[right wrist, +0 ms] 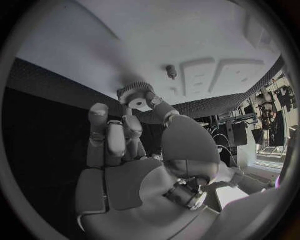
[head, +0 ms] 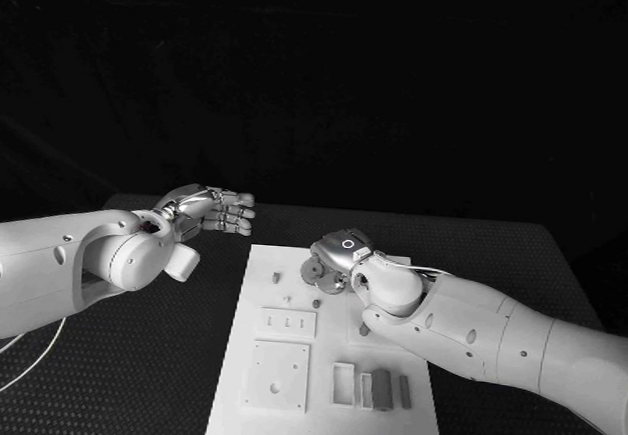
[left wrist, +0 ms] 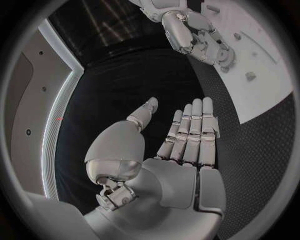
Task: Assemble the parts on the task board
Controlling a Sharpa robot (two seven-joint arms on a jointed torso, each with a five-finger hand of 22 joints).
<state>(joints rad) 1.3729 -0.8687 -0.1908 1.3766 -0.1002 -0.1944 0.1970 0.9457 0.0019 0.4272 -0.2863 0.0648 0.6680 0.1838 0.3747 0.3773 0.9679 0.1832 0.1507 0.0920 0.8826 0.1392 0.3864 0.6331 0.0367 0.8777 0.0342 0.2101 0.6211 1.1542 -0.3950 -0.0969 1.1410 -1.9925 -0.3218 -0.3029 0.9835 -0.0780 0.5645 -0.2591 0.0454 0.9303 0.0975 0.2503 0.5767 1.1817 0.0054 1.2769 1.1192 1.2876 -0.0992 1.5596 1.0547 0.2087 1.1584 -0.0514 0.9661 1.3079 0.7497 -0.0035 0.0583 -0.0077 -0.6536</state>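
The white task board (head: 326, 419) lies in the middle of the black table. My right hand (head: 334, 263) hovers over the board's far end and pinches a small toothed gear (right wrist: 135, 95) between thumb and fingers, just above the board (right wrist: 187, 30). A short peg (right wrist: 170, 71) stands on the board close to the gear. My left hand (head: 208, 210) hangs open off the board's far left corner, fingers straight and together (left wrist: 190, 132), holding nothing. From the left wrist, the right hand (left wrist: 201, 39) shows over the board (left wrist: 265, 80).
On the board sit small pegs (head: 291, 299), a slotted plate (head: 287, 323), a square plate (head: 279, 373), a rectangular frame (head: 343, 383) and grey bars (head: 383, 391). A white cable (head: 22, 363) trails over the table at the near left.
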